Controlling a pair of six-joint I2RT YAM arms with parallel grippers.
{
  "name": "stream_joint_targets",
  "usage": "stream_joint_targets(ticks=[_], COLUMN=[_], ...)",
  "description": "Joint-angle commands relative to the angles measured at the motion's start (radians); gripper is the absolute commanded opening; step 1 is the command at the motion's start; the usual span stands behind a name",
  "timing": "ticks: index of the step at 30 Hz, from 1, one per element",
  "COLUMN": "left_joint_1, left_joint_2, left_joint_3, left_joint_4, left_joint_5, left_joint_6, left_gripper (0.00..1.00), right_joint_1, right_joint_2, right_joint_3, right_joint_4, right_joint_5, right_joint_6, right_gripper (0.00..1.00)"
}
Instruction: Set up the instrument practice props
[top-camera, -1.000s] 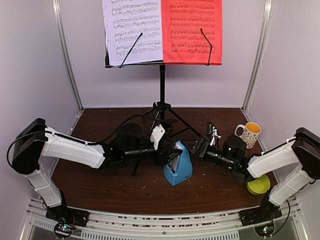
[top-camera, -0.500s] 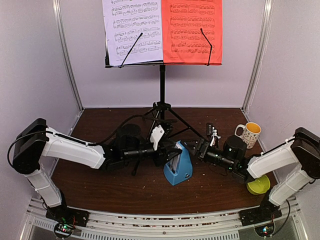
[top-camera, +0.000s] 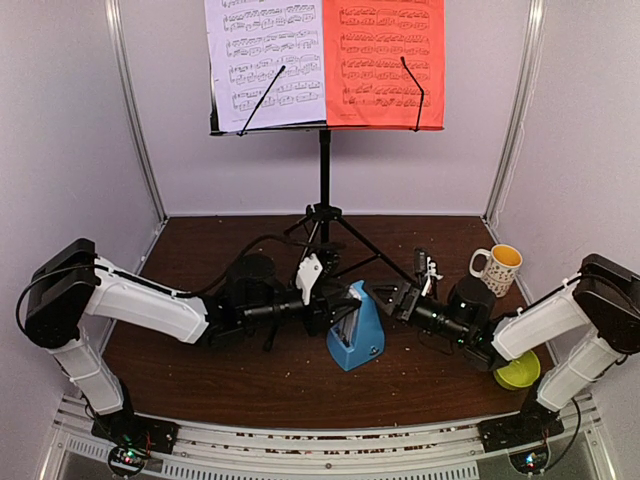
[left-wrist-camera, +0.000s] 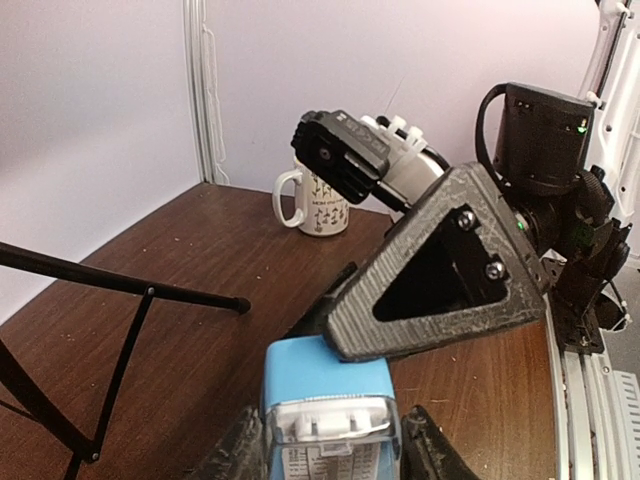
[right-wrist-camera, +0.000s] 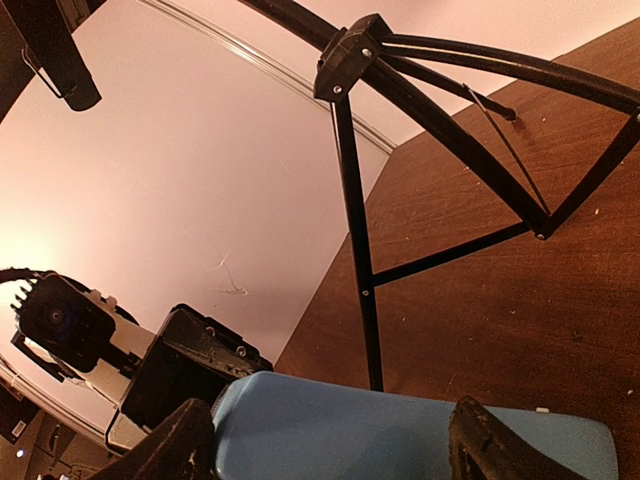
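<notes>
The black music stand (top-camera: 324, 170) stands at the back on tripod legs (right-wrist-camera: 356, 220), holding a white sheet (top-camera: 265, 55) and a red sheet (top-camera: 383, 60). The blue metronome (top-camera: 356, 330) stands on the table in the middle, its clear cover facing the left wrist camera (left-wrist-camera: 330, 425). My left gripper (top-camera: 335, 312) flanks its sides closely and looks shut on it (left-wrist-camera: 330, 445). My right gripper (top-camera: 385, 297) reaches it from the right, jaws wide apart, with the blue body (right-wrist-camera: 330, 430) between them. One right finger (left-wrist-camera: 440, 270) rests against the metronome's top.
A white mug (top-camera: 497, 268) stands at the right, also in the left wrist view (left-wrist-camera: 320, 200). A yellow bowl (top-camera: 517, 370) sits under the right arm. A stand leg (left-wrist-camera: 120, 290) runs across the brown table (top-camera: 250, 380) behind the metronome. Walls enclose three sides.
My right gripper has hardly moved; its fingers are still round the metronome. The left gripper and metronome have hardly shifted.
</notes>
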Motion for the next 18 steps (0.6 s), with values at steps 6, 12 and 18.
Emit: stream_joint_targets(ticks=[6, 12, 18], left_joint_1=[0.007, 0.007, 0.007], left_joint_2=[-0.021, 0.006, 0.025], left_joint_3=[-0.059, -0.025, 0.000], left_joint_4=[0.070, 0.053, 0.049], left_joint_5=[0.032, 0.040, 0.046], left_joint_6=[0.065, 0.067, 0.066], left_gripper=[0.13, 0.11, 0.11], right_joint_1=[-0.035, -0.034, -0.021], right_joint_2=[0.037, -0.005, -0.081], right_joint_3=[-0.073, -0.057, -0.023], right_joint_4=[-0.173, -0.111, -0.107], right_joint_5=[0.044, -0.017, -0.040], right_joint_6=[-0.078, -0.073, -0.044], right_gripper=[0.79, 0.85, 0.89])
